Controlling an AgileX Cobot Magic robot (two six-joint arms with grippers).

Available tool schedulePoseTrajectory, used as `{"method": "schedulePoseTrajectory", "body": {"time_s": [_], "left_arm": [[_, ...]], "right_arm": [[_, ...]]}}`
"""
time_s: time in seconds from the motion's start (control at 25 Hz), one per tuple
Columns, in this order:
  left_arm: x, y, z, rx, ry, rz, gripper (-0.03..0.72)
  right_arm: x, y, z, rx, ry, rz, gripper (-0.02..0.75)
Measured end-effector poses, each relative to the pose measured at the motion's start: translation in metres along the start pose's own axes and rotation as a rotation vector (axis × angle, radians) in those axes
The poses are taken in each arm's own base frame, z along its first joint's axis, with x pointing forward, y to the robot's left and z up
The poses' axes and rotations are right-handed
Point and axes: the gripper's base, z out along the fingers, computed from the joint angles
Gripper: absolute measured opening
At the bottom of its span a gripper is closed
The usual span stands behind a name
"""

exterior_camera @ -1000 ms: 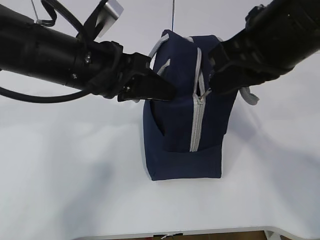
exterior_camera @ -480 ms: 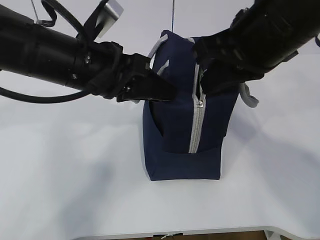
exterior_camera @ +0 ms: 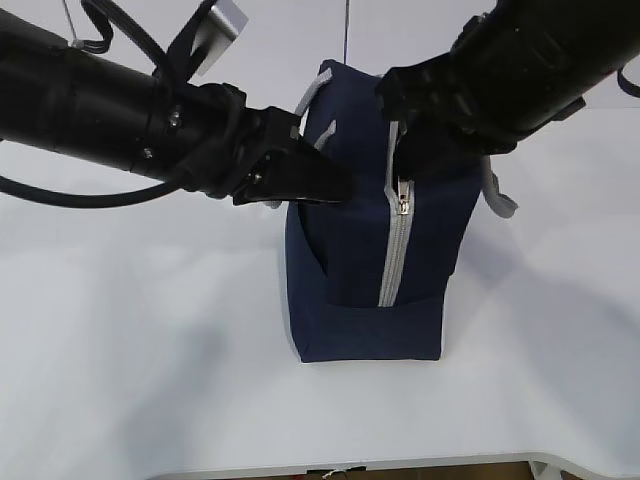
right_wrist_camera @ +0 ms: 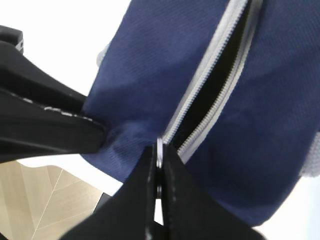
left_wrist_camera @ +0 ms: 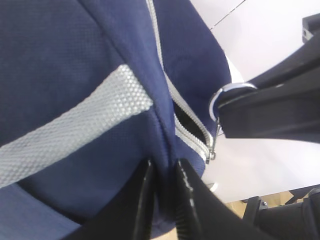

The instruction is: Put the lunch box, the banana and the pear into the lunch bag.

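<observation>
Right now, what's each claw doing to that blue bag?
Right gripper clamped on the ring pull, zipper partly open. Left gripper around a fold of the lunch bag. Nothing blocking.

left gripper (left_wrist_camera: 161, 200) pinching lunch bag (left_wrist_camera: 75, 60) fabric

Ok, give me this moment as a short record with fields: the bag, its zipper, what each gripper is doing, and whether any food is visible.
bag: lunch bag, navy, standing on the white table
zipper: zipper partly open, dark gap showing
left gripper: left gripper pinching a fold of bag fabric
right gripper: right gripper shut on the ring pull
handles: grey webbing handle on the side
food: none in view
</observation>
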Motion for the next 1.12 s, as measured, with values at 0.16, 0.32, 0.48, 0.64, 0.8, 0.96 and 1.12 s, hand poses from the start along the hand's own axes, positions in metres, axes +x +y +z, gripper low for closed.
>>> {"method": "schedulePoseTrajectory", "body": {"time_s": [0.16, 0.32, 0.48, 0.64, 0.8, 0.96, 1.12], "left_arm": [[0.0001, -0.0001, 0.0, 0.001, 0.001, 0.0, 0.065], [0.0001, -0.0001, 0.0, 0.001, 0.001, -0.006, -0.007], [0.0001, -0.0001, 0.0, 0.001, 0.001, -0.01, -0.009], [0.0001, -0.0001, 0.0, 0.001, 0.001, -0.01, -0.009], [-0.0003, 0.0003, 0.0, -0.003, -0.004, -0.011, -0.009], [-0.0004, 0.0004, 0.0, -0.004, -0.004, -0.011, -0.009], [-0.0004, 0.0004, 0.0, -0.004, -0.004, -0.011, -0.009]], "right_arm": [[-0.0008, -0.0026, 0.0008, 0.027, -0.006, 0.01, 0.018], [-0.0009, -0.0054, 0.0007, 0.058, -0.008, 0.017, 0.018], [-0.0023, -0.0057, 0.0009, 0.06, -0.023, 0.028, 0.018], [-0.0041, -0.0056, 0.0009, 0.058, -0.044, 0.053, 0.018], [-0.0056, -0.0055, 0.0008, 0.057, -0.061, 0.072, 0.018], [-0.0055, -0.0055, 0.0008, 0.057, -0.059, 0.074, 0.018], [-0.0045, -0.0057, 0.0008, 0.059, -0.049, 0.074, 0.018]]}}
